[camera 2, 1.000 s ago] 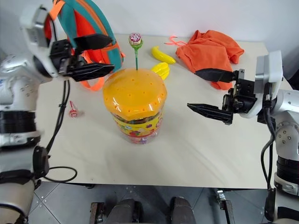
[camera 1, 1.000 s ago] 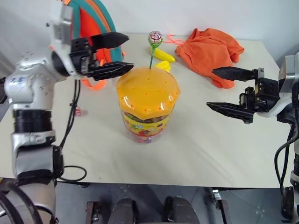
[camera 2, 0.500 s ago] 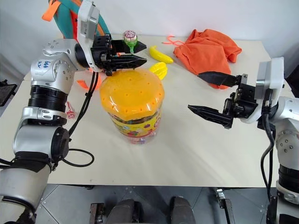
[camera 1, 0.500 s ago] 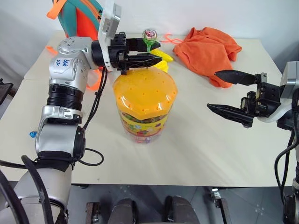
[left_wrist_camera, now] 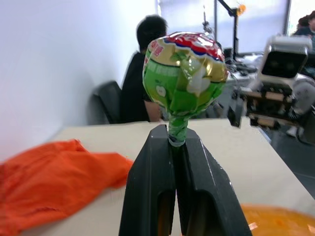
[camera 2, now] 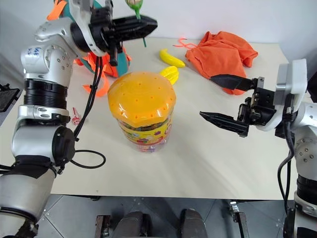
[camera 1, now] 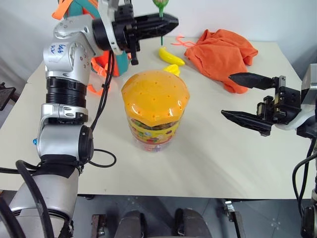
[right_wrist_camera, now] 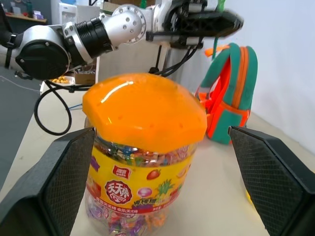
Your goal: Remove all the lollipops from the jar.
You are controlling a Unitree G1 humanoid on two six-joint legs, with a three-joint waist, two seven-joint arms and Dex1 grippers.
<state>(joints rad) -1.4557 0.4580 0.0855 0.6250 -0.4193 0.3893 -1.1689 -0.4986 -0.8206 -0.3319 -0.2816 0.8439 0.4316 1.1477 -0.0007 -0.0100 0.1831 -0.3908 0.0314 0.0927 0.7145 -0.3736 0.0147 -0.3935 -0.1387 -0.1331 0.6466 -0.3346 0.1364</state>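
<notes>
White walls back a cream table (camera 1: 213,153) where the jar (camera 1: 154,113), a clear plastic tub with a colourful candy label, stands near the middle under its orange domed lid (camera 1: 155,95) dotted with small holes; wrapped sweets show through its wall. Above and behind the lid, the left gripper (camera 1: 171,21) has its two black fingers pressed together on the green stick of a lollipop (left_wrist_camera: 185,73), its green, red and gold wrapped head standing clear above the fingertips. To the jar's right, the right gripper (camera 1: 238,95) hangs over the table with its fingers spread wide and nothing between them. Two yellow bananas (camera 1: 171,56) lie just behind the jar, an orange cloth (camera 1: 221,51) is crumpled at the far right, and a teal-orange backpack (right_wrist_camera: 230,93) stands at the far left. A red lollipop (camera 2: 76,117) lies on the table left of the jar.
</notes>
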